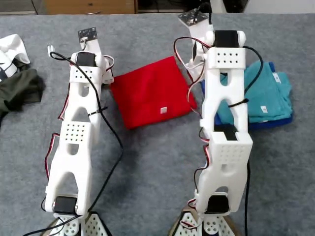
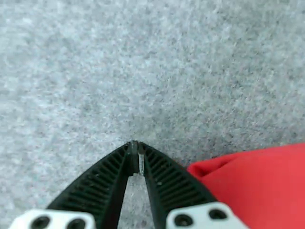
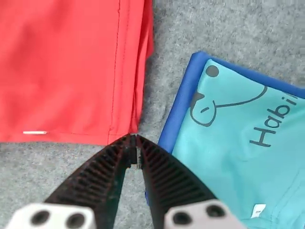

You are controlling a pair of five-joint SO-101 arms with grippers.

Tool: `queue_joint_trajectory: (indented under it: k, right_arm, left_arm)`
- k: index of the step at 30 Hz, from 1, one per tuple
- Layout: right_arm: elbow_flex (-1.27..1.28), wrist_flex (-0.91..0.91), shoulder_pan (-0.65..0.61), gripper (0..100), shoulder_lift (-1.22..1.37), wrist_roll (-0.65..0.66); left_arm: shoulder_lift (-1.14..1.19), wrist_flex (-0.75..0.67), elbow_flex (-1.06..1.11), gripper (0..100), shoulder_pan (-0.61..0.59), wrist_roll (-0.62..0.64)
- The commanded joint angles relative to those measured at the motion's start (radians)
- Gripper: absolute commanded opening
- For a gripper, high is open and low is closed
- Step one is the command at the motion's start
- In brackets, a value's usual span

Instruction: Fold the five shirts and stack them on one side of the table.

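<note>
A folded red shirt (image 1: 150, 93) lies on the grey cloth between my two arms. To its right, a folded teal shirt (image 1: 266, 93) rests on a folded blue shirt (image 1: 275, 123). A dark olive shirt (image 1: 19, 89) and a white shirt (image 1: 12, 49) lie crumpled at the far left. My left gripper (image 2: 135, 145) is shut and empty over bare cloth beside a corner of the red shirt (image 2: 257, 186). My right gripper (image 3: 133, 139) is shut and empty at the edge of the red shirt (image 3: 66, 67), next to the blue shirt (image 3: 178, 107) and teal shirt (image 3: 238, 138).
The grey table cloth (image 1: 147, 172) is bare in front of the shirts and between the arm bases. Wooden furniture (image 1: 88, 6) stands beyond the table's far edge. Cables (image 1: 110, 132) run along both arms.
</note>
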Motion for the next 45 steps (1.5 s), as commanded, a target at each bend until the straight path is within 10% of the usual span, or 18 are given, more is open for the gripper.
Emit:
queue_joint_trajectory:
  k: [1,29,45]
  right_arm:
    - [0.001,0.018,-0.007,0.3,-0.062,-0.005]
    - [0.438,-0.195,-0.047,0.2,-0.082,-0.037]
    - [0.398,-0.043,0.008,0.2,-0.398,0.012]
  left_arm:
    - [-0.008,0.006,-0.043,2,-0.014,0.002]
    - [-0.128,0.172,-0.026,2,0.0,-0.014]
    - [-0.842,0.17,0.641,2,0.064,-0.074]
